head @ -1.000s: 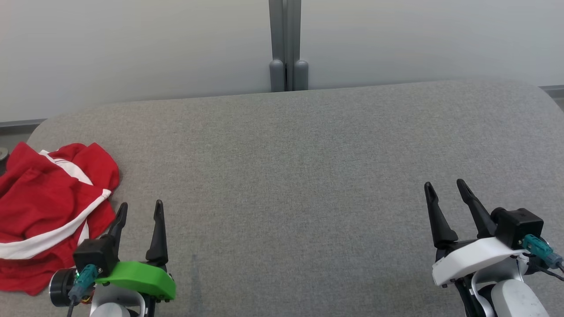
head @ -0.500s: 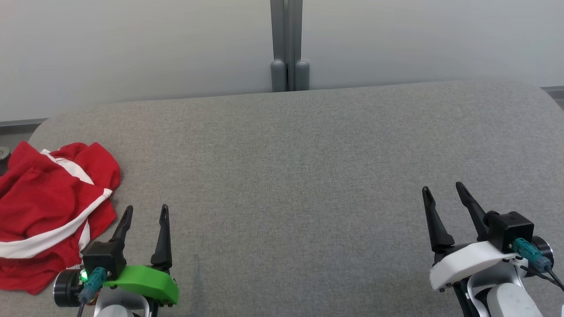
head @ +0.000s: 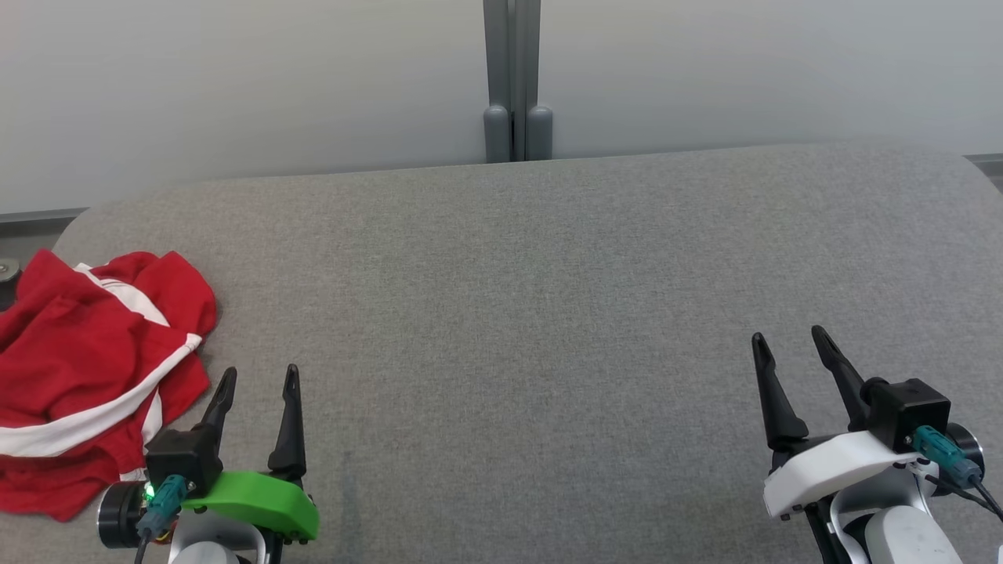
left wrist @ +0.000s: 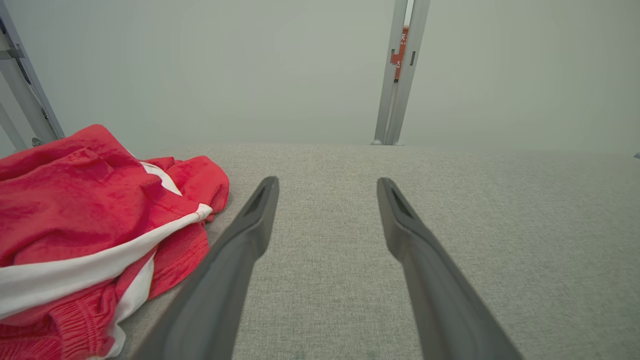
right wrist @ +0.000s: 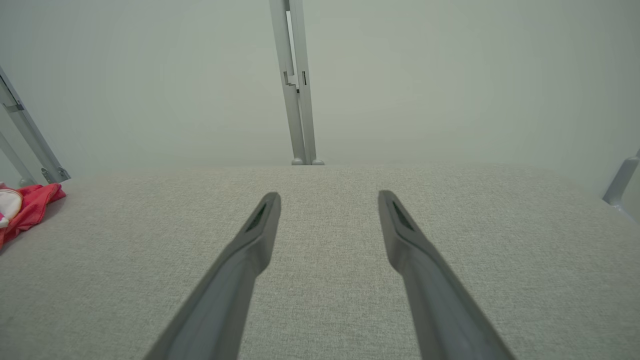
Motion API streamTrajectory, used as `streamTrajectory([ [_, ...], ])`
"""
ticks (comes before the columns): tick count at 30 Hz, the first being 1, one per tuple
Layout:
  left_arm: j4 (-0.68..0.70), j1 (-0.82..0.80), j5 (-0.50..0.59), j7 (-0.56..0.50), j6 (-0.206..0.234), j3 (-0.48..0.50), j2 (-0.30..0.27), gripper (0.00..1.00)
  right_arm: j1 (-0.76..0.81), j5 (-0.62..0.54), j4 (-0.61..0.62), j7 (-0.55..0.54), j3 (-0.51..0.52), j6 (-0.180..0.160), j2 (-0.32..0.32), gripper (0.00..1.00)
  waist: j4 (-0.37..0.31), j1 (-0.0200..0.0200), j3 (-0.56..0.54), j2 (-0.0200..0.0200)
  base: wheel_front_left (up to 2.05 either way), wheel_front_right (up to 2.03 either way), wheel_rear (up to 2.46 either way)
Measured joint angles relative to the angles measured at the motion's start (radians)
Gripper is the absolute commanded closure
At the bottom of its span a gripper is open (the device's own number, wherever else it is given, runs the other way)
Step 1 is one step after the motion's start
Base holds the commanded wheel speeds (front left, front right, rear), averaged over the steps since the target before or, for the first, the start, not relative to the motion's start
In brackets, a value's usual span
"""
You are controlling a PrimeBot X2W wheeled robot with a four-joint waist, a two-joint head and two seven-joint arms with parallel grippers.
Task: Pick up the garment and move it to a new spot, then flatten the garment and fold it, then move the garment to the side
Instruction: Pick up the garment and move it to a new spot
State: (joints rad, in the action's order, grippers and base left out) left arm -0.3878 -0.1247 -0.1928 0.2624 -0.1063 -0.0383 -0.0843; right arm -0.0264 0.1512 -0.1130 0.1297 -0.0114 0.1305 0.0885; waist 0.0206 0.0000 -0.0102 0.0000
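Observation:
The garment [head: 86, 368], red with white stripes, lies crumpled at the left edge of the grey fabric surface [head: 517, 313]. In the left wrist view the garment [left wrist: 85, 230] lies left of my fingers, apart from them. My left gripper [head: 260, 374] stands open just right of the garment at the lower left, holding nothing, and its own view shows the same open left gripper [left wrist: 327, 184]. My right gripper [head: 789, 337] is open at the lower right, far from the garment, above bare fabric. In the right wrist view the right gripper [right wrist: 329, 196] is open and the garment [right wrist: 27, 210] shows at the far left edge.
A pale wall with a grey vertical post [head: 513, 78] stands behind the surface. The surface's far edge curves down at both back corners. A small dark round object [head: 6, 270] sits at the left edge beside the garment. Metal frame bars [left wrist: 25, 95] rise on the left.
Both grippers have drawn back slightly toward the lower edge of the head view. The view has barely shifted. The garment lies as before.

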Motion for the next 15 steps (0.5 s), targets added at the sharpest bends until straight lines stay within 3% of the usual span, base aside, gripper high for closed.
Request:
streamTrajectory([
  [7,-0.002,-0.009,-0.009,0.000,0.003,0.015,0.007,0.00,0.000,0.013,0.016,0.001,-0.006,0.000,-0.001,0.00,0.027,0.0000,0.001,0.0000,0.00,0.00,0.00],
  [15,0.006,-0.025,-0.018,0.000,0.019,0.049,0.009,0.00,-0.011,0.025,0.038,-0.007,-0.064,0.000,-0.007,0.00,0.132,0.0000,0.009,0.0000,0.00,0.00,0.00],
])
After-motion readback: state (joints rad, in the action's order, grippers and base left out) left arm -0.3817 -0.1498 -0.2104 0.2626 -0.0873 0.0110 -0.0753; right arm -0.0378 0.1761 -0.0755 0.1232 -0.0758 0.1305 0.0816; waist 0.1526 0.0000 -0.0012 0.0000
